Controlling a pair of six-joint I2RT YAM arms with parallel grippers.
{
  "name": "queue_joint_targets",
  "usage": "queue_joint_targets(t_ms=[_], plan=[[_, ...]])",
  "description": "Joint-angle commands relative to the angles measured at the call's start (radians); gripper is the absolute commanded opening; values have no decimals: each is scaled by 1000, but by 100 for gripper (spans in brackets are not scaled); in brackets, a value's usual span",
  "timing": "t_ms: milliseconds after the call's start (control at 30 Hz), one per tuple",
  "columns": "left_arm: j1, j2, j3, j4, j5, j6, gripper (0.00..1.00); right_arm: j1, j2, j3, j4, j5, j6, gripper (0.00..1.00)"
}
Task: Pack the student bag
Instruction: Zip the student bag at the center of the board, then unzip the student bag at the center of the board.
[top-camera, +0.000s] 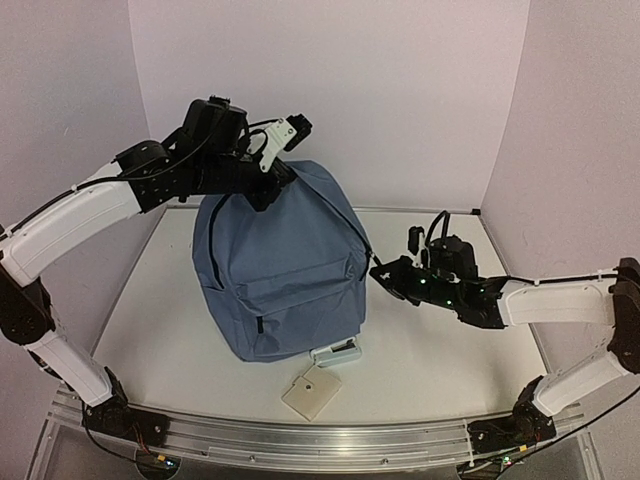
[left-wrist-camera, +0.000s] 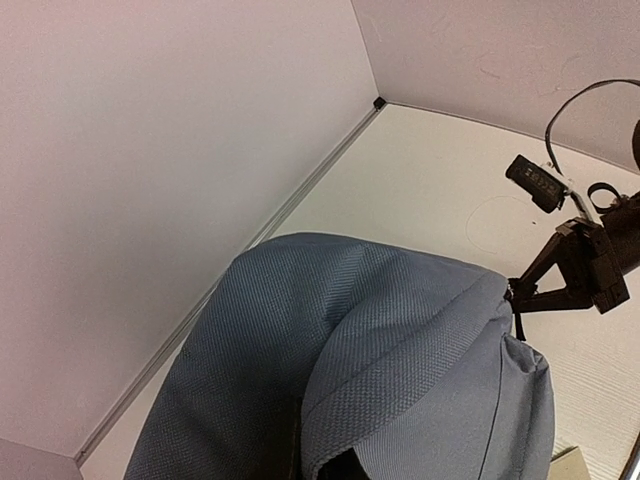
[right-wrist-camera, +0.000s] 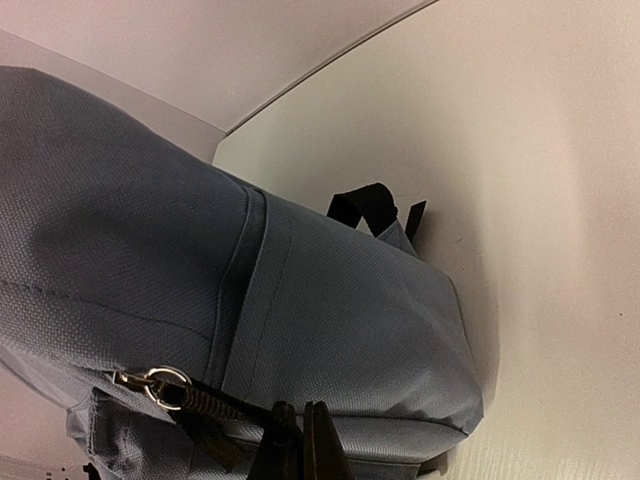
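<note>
Top view: we see the bag (top-camera: 280, 270) upright at the centre of the desk (top-camera: 450, 350). The left end effector (top-camera: 265, 192) is clamped on its top at 12 o'clock, and the right end effector (top-camera: 379, 271) sits at 3 o'clock.
Left wrist: bag fabric fills the lower frame.
Right wrist: closed fingers (right-wrist-camera: 328, 455) pinch the zipper pull (right-wrist-camera: 210, 403).

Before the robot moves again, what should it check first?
1. Left gripper shut on the student bag's top: ok.
2. Right gripper pinching the black zipper pull: ok.
3. Bag standing upright on the table: ok.
4. Bag open enough for packing: cannot tell.
5. Beige square and small white item packed: not ok, both lie outside, in front.
</note>
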Motion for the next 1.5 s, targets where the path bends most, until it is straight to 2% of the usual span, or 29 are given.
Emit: queue_joint_targets(t_ms=[0, 100, 133, 200, 267, 367, 467, 600, 933, 1133, 1367, 1467], plan=[[41, -47, 92, 76, -33, -81, 0, 11, -78, 7, -163, 12, -109, 15], [41, -73, 37, 70, -1, -140, 1, 93, -151, 40, -204, 69, -177, 41], [41, -83, 20, 66, 12, -158, 3, 127, -169, 50, -214, 91, -193, 46], [41, -97, 4, 48, 38, -193, 13, 190, -188, 67, -228, 121, -218, 52], [41, -109, -1, 13, 49, -225, 22, 261, -194, 83, -231, 146, -234, 54], [41, -130, -7, -39, 60, -273, 41, 347, -175, 99, -208, 167, -239, 55], [41, -168, -30, -77, 58, -309, 66, 428, -118, 124, -161, 185, -226, 53], [41, -220, -53, -126, 40, -360, 82, 528, -6, 202, -131, 238, -221, 46], [41, -379, -158, -280, -135, -496, 98, 594, 253, 362, -35, 247, -128, 37], [41, -496, -260, -346, -227, -592, 100, 595, 338, 430, -35, 312, -109, 33], [41, -557, -368, -370, -128, -655, 97, 604, 438, 530, -105, 421, -139, 31], [41, -570, -435, -317, -60, -659, 98, 606, 472, 569, -147, 476, -134, 31]])
